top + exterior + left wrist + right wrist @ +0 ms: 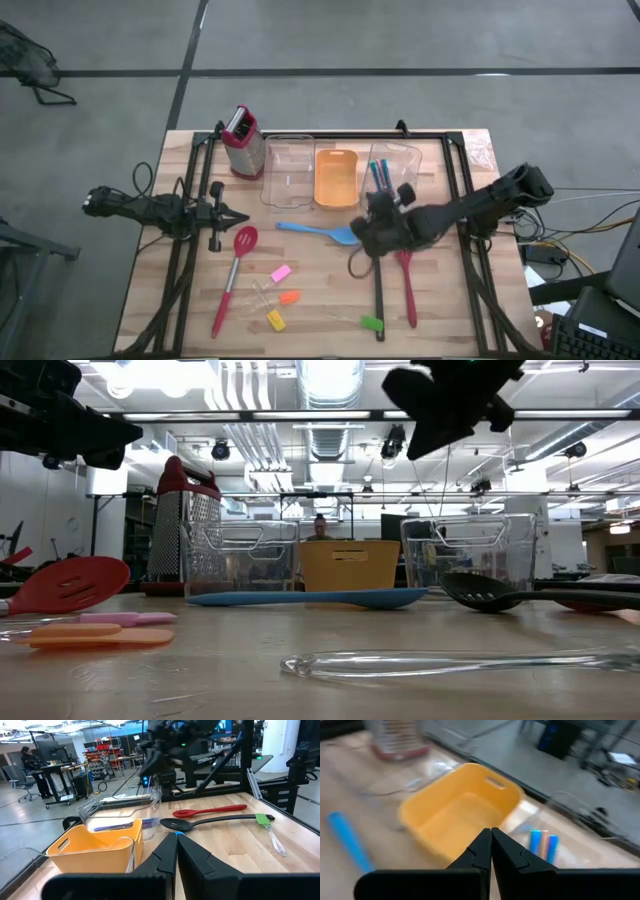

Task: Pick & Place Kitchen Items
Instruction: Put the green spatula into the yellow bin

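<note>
My right gripper (362,228) (491,831) is shut and empty. It hovers high above the table (450,400), over the head end of the blue spoon (315,231), near the orange tray (336,177). My left gripper (240,218) (176,836) is also shut and empty, raised by the table's left side. A red slotted spoon (238,270), a black spoon (378,290) and a red spoon (407,290) lie flat on the table. Pink (281,272), orange (289,297), yellow (275,320) and green (372,323) pieces lie near the front. Blue-handled cutlery (380,175) sits in the right clear bin.
Along the far side stand a metal grater with a red top (240,140), a clear bin (288,170), the orange tray and a second clear bin (400,160). A clear utensil (450,660) lies near the front edge. A dark frame (470,200) runs along the table's sides.
</note>
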`<state>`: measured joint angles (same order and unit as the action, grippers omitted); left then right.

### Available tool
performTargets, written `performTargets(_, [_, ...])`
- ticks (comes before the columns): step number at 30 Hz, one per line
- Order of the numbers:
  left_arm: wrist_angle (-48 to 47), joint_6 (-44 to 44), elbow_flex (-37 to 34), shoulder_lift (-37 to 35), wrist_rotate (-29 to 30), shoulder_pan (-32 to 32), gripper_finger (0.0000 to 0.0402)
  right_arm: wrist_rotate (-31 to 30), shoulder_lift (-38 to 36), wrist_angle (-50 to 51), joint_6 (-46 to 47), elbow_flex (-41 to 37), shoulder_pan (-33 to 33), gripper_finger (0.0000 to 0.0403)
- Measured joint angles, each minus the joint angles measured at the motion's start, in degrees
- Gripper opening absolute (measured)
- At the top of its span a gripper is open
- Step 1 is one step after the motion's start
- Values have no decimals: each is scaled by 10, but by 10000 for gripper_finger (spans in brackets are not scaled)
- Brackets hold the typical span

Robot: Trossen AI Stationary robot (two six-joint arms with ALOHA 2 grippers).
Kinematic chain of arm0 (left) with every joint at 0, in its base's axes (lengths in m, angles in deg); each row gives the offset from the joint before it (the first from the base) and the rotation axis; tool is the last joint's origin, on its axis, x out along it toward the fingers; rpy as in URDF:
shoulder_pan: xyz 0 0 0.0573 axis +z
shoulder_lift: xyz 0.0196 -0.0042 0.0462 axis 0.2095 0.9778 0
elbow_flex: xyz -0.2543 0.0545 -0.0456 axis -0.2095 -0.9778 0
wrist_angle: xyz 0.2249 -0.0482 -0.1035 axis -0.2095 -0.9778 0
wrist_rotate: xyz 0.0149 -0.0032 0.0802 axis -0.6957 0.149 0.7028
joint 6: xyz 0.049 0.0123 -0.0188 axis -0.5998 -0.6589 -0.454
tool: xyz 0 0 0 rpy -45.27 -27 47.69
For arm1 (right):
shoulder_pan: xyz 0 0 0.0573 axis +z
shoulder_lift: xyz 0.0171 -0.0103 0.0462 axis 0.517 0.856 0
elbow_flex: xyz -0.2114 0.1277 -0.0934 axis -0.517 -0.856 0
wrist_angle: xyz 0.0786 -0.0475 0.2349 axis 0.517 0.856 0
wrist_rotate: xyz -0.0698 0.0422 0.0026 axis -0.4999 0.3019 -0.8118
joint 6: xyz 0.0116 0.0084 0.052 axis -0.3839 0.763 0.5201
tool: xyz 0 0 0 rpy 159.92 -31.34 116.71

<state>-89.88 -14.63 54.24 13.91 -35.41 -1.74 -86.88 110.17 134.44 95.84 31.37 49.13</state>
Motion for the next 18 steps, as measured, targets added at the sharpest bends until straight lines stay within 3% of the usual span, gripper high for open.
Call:
performTargets(8, [0,0,0,0,0,0,19,3,38,-201,-106,-21,83,8])
performTargets(12, [0,0,0,0,0,0,19,46,76,-311,-183,-20,105,8])
performTargets(18, [0,0,0,0,0,0,21,110,137,-349,-248,22,112,8])
